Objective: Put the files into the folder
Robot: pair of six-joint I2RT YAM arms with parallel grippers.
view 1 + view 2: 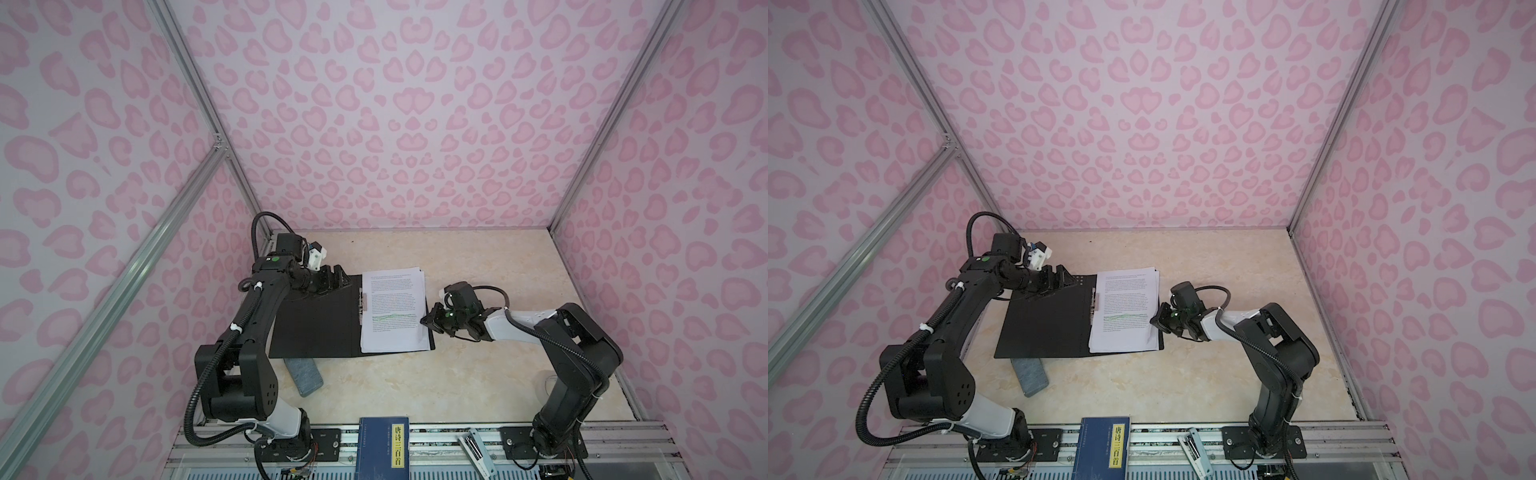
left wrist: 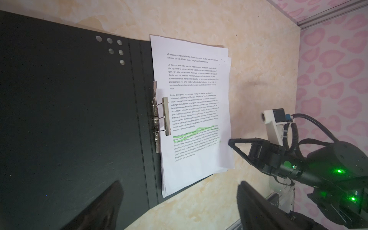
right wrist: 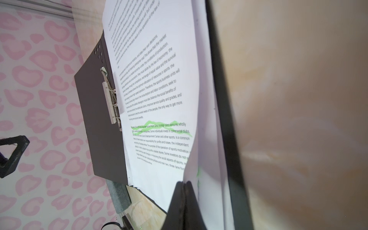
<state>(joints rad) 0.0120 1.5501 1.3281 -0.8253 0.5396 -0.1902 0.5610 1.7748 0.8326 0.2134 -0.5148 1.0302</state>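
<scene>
I see the folder (image 1: 316,328) lying open on the marble-look table (image 1: 478,374) with its black inside facing up. The files (image 1: 395,311) are stacked on its right half, their left edge at the metal clip (image 1: 362,305). I cannot tell whether the clip bar presses on them. The sheets are not squared, and their corners fan out at the far end in the left wrist view. My right gripper (image 1: 426,322) sits low at the stack's right side. Its fingers are pressed fully together on the right edge of the top sheet, which curls up off the stack into the pinch (the right wrist view shows this best). My left gripper (image 1: 336,277) sits over the far corner of the folder's left cover, fingers spread wide with nothing between them. Whether it touches the cover I cannot tell. The near edge of that cover lies over one end of a grey block (image 1: 305,376). A dark blue book (image 1: 384,449) with a yellow label strip sits on the front rail, well apart from the folder.
</scene>
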